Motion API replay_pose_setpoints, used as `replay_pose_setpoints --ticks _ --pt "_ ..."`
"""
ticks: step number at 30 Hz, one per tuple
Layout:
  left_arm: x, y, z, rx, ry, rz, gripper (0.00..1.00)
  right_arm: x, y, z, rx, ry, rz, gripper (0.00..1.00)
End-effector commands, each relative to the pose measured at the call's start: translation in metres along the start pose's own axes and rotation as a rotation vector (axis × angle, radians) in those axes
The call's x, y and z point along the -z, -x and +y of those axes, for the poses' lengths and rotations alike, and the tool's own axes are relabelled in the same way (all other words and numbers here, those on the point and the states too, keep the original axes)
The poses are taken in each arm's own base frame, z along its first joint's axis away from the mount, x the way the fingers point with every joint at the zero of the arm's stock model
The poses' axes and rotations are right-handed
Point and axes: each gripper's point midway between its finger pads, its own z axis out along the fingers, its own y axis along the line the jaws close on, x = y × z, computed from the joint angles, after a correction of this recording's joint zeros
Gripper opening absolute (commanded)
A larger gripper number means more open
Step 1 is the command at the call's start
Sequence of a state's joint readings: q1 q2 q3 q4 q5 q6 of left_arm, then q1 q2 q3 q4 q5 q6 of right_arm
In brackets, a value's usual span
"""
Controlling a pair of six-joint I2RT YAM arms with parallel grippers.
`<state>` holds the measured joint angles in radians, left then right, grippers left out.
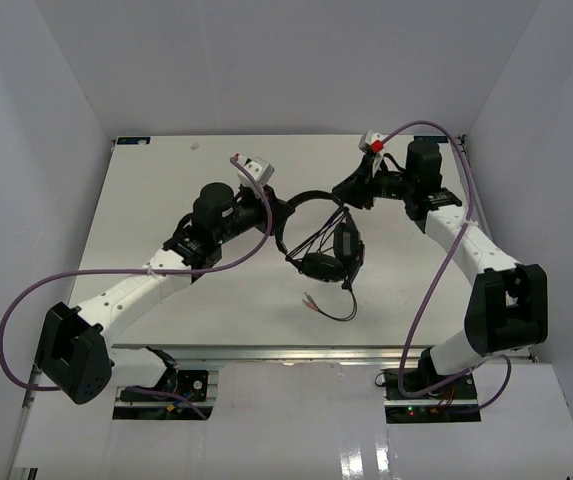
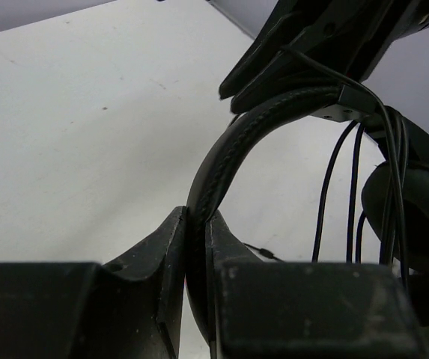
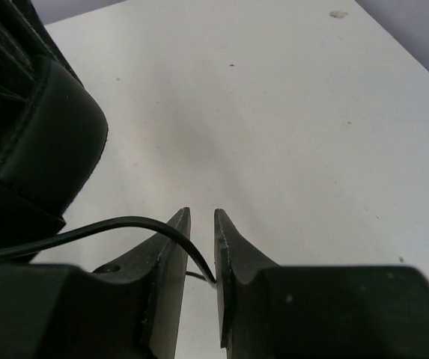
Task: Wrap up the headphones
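The black headphones are held up over the table's middle, the headband arching between my two grippers and both earcups hanging below. My left gripper is shut on the headband's left part; in the left wrist view the jaws pinch the padded band. My right gripper is at the band's right end, and its jaws stand nearly closed with the thin black cord running between them. An earcup fills that view's left. Cord loops hang over the earcups, and the reddish plugs lie on the table.
The white table has grey walls on three sides. Purple robot cables loop beside each arm. The right gripper's black body hangs just over the headband in the left wrist view.
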<state>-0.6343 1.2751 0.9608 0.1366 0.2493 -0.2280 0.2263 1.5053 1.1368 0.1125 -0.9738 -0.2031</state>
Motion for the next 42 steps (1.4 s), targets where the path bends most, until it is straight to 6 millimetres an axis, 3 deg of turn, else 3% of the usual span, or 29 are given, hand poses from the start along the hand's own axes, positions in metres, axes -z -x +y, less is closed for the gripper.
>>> replay_pose_setpoints --ticks 1,9,12,17,23,27,29,30,31,33,35,37,42 --pt "0.020 0.096 -0.046 0.121 -0.136 -0.231 0.00 -0.005 0.011 0.022 -0.044 0.185 -0.110 0.34" --pt "0.032 0.160 -0.036 0.223 -0.030 -0.406 0.00 -0.006 0.007 0.053 -0.171 0.310 -0.199 0.51" --pt "0.026 0.174 -0.033 0.276 -0.010 -0.431 0.00 -0.011 0.007 0.071 -0.250 0.377 -0.206 0.55" --pt "0.023 0.201 -0.011 0.347 0.119 -0.507 0.00 -0.027 -0.006 0.102 -0.256 0.450 -0.193 0.56" --pt "0.052 0.256 0.019 0.361 0.327 -0.685 0.00 -0.032 -0.028 0.125 -0.266 0.450 -0.154 0.54" --pt "0.067 0.276 0.036 0.373 0.441 -0.771 0.00 -0.034 -0.042 0.134 -0.182 0.421 -0.122 0.47" --pt "0.071 0.279 0.047 0.383 0.503 -0.799 0.00 -0.033 -0.045 0.136 -0.180 0.391 -0.109 0.27" --pt "0.073 0.279 0.052 0.385 0.532 -0.812 0.00 -0.033 -0.043 0.135 -0.151 0.374 -0.116 0.12" --pt "0.074 0.277 0.059 0.382 0.571 -0.818 0.00 -0.035 -0.044 0.133 -0.142 0.351 -0.112 0.09" --pt "0.074 0.269 0.075 0.388 0.658 -0.824 0.00 -0.037 -0.035 0.126 -0.091 0.292 -0.108 0.08" --pt "0.060 0.254 0.092 0.375 0.741 -0.796 0.00 -0.044 -0.046 0.121 -0.055 0.222 -0.032 0.08" --pt "0.048 0.248 0.105 0.360 0.810 -0.771 0.00 -0.048 -0.045 0.122 -0.009 0.176 0.049 0.08" --pt "-0.011 0.187 0.145 0.241 0.982 -0.550 0.00 -0.052 -0.019 0.103 0.184 0.016 0.181 0.08"
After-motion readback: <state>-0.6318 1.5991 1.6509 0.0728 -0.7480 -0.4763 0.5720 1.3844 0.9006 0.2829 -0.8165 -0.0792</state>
